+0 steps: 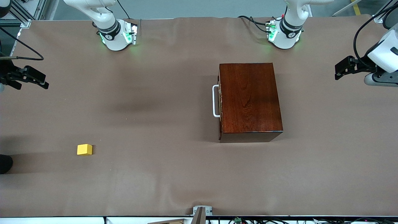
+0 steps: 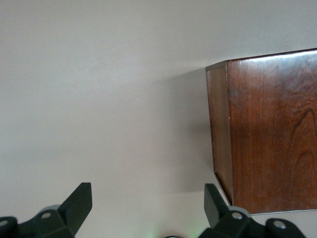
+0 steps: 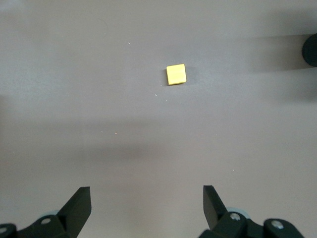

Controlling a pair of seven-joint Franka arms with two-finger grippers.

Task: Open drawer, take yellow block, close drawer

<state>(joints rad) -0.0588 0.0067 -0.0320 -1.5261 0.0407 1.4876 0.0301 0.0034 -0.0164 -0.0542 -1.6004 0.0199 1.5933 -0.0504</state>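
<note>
We see the left gripper [image 2: 146, 208] with its matte black, wedge-shaped fingers [image 2: 79, 203] spread wide, nothing between them. It hangs over bare table at the left arm's end, just off the wooden box's back corner. That arm is parked, waiting.

The right gripper [image 3: 146, 208] is the same: black angular fingers [image 3: 79, 206] wide apart, empty, over bare table at the right arm's end. In the front view we see it as a dark pincer [image 1: 31, 77] at the picture's edge.

The yellow block [image 1: 84, 149] sits on the table toward the right arm's end, nearer the front camera than the box and well apart from it. Small plain cube, flat matte faces, crisp edges, resting flat. The right wrist view shows it [image 3: 176, 74] alone on the cloth, clear of the fingers.

The drawer [image 1: 220, 99] is pushed in, its front flush with the box [image 1: 250, 96]. The box is a rectangular case, glossy dark reddish-brown wood with visible grain and a sheen on top. The white U-shaped bar handle [image 1: 215, 101] is smooth and rounded, and faces the right arm's end.

The table [image 1: 155, 180] wears a brown matte cover, slightly rippled.
</note>
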